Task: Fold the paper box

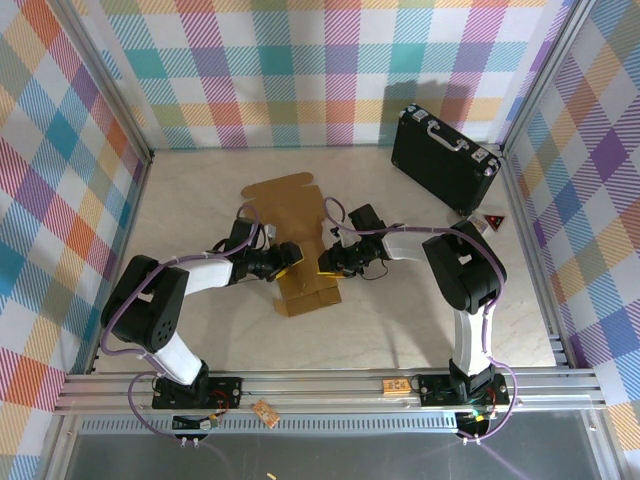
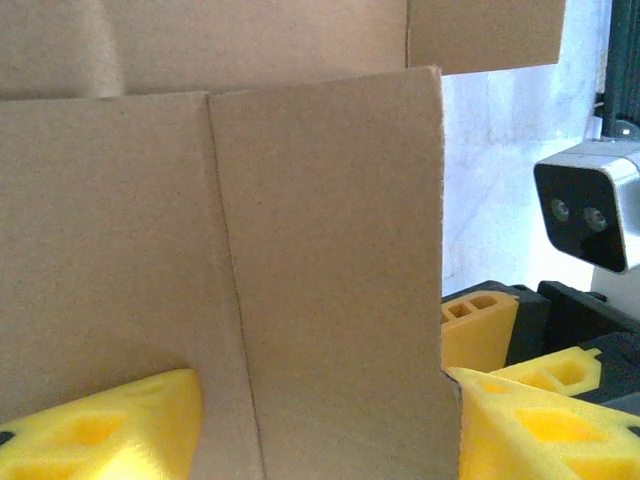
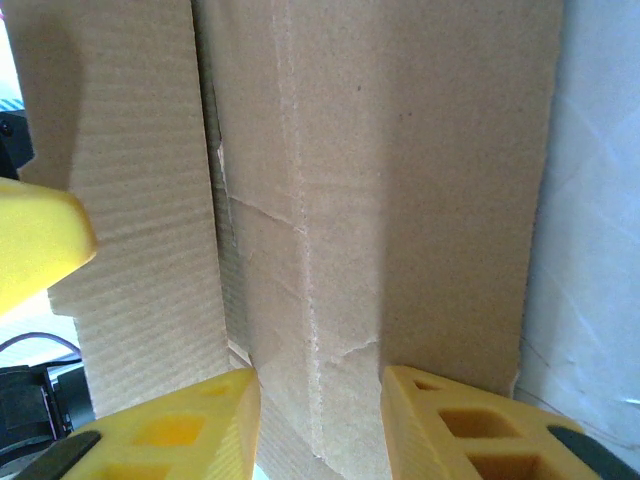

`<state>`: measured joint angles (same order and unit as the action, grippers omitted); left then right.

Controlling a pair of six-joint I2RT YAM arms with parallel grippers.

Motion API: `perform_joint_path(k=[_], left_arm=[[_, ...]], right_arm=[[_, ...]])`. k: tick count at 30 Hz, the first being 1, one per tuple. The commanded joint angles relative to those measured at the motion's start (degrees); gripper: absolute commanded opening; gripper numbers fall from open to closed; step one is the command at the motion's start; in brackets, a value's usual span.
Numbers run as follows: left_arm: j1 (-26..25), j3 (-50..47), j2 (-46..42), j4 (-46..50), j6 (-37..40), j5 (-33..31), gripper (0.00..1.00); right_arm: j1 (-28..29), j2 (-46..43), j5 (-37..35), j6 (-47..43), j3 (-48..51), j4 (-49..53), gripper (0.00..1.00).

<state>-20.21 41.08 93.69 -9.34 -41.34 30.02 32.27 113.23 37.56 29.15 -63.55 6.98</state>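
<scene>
Right now the plain brown, die-cut corrugated cardboard sheet that is the paper box (image 1: 288, 200) lies in the middle of the pale desk (image 1: 200, 200). It is not yet formed: its far flaps lie flat toward the back edge and its near end points toward the front edge. It is well apart from the black hard case with silver trim (image 1: 445, 155) in the far right corner. The left claw (image 1: 287, 257) meets the sheet from the left and the right claw (image 1: 327, 263) from the right, close together over its middle.

The left claw's yellow fingers (image 2: 100, 430) stand wide apart with a cardboard panel face-on behind them, so it looks released, with nothing pinched. The right claw's fingers (image 3: 470, 430) sit half closed astride a crease, and I cannot tell whether they clench the board or merely press on it.

Several things could go wrong from here. With one claw loose, any lifted panel could spring back flat. A sideways push could slide the light sheet across the smooth desk. The crease shows surface cracks and might tear if forced. The claws are also near enough to knock each other.
</scene>
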Motion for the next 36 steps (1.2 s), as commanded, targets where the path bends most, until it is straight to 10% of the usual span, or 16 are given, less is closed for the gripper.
perform_joint_path(k=[1,10,21,36], left_arm=[[0.1,0.0,0.0,-3.0,-1.8,3.5,0.66],[0.1,-1.4,-1.1,-12.4,-4.7,6.5,0.79],[0.2,-0.3,4.3,-5.1,-3.2,1.9,0.31],[0.2,-1.4,12.0,-6.8,-3.5,1.7,0.14]], right_arm=[[0.0,3.4,-4.6,-1.2,1.0,4.9,0.39],[0.0,3.4,-4.5,-1.2,0.8,5.1,0.39],[0.0,3.1,-4.5,-1.3,1.0,5.2,0.4],[0.3,-6.3,-2.5,-1.1,3.9,-1.9,0.35]])
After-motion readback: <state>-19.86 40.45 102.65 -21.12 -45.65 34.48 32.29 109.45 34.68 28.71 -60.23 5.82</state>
